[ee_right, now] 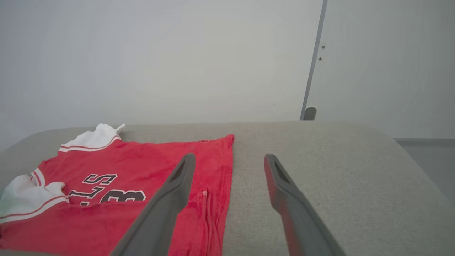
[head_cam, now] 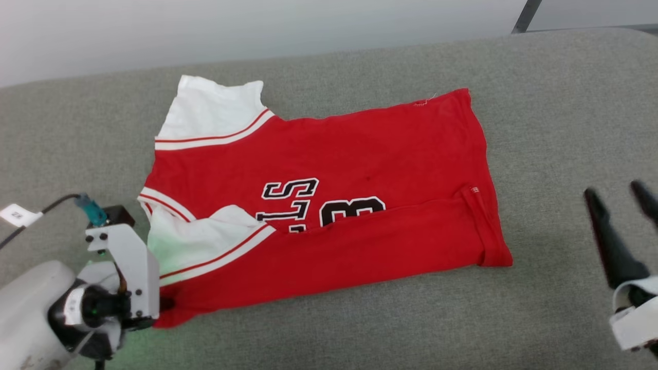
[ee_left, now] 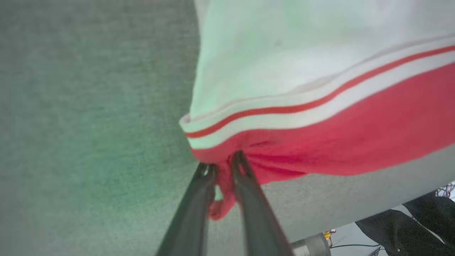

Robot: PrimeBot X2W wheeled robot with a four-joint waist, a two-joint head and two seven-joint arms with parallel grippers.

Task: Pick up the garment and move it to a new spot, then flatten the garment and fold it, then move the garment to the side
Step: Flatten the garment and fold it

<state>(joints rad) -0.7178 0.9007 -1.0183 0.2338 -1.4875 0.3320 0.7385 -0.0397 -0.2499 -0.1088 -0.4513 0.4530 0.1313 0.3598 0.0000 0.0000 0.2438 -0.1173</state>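
Left wrist view has the left gripper [ee_left: 223, 166] with its two dark fingers pressed together on a bunched fold of red cloth, pinching the near left corner of the red jersey shirt with white short sleeves and black, white-outlined chest lettering [ee_left: 355, 135], just under the striped sleeve trim. The right gripper [ee_right: 229, 160] hangs with its jaws spread and nothing between them, just off the hem at the shirt's right end. The shirt lies flat on a grey woven fabric cushion [head_cam: 565, 103]. Its long axis runs left to right across the head view, collar and sleeves pointing to the robot's left and hem to the right. Its near long edge is folded up over the lower part of the lettering [head_cam: 308, 203].
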